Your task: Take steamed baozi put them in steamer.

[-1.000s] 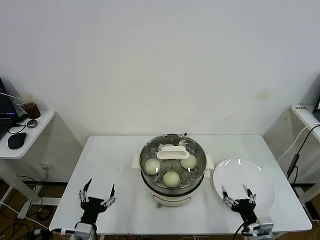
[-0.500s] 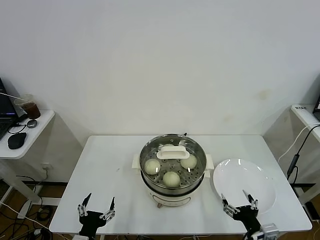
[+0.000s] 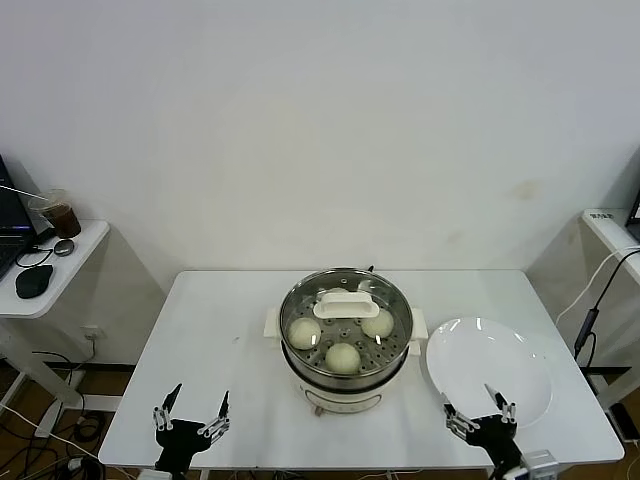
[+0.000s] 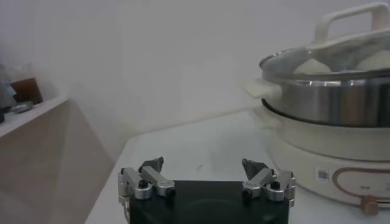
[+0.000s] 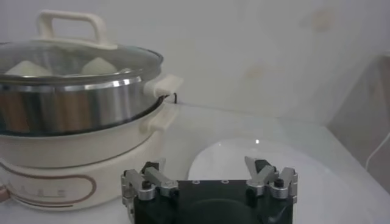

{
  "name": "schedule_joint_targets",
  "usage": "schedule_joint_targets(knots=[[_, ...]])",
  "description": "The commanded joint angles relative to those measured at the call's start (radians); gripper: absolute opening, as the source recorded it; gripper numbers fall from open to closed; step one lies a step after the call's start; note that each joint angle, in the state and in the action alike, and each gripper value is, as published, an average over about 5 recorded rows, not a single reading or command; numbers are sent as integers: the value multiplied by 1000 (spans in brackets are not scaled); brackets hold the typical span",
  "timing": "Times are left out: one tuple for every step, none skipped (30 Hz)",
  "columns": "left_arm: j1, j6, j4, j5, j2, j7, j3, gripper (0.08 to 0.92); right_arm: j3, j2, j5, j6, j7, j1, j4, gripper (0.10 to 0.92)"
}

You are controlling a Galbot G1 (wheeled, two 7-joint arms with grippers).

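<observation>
The steamer (image 3: 345,375) stands at the table's middle, a shiny steel pot on a white base, covered by a glass lid with a white handle (image 3: 346,304). Three cream-white baozi show through the lid: one on the left (image 3: 304,332), one in front (image 3: 343,357), one on the right (image 3: 378,323); a fourth is hidden under the handle. My left gripper (image 3: 191,413) is open and empty at the table's front left edge. My right gripper (image 3: 480,408) is open and empty at the front right, over the near rim of the white plate (image 3: 500,360).
The steamer also shows in the left wrist view (image 4: 329,97) and the right wrist view (image 5: 73,103). The plate lies bare in the right wrist view (image 5: 244,159). A side table (image 3: 50,270) with a cup and a mouse stands off to the left.
Both grippers have drawn back toward the table's front edge and sunk lower in the head view. Steamer, lid, baozi and plate have not moved.
</observation>
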Motion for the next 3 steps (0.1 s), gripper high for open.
schedule_joint_targets(knots=[[8, 6, -14, -6, 0, 6, -15, 823, 5, 5, -8, -8, -8, 0, 11, 823], [9, 6, -14, -6, 1, 7, -16, 823, 5, 5, -9, -9, -8, 1, 12, 823], [9, 6, -15, -6, 1, 7, -17, 823, 4, 6, -9, -9, -9, 1, 12, 823]])
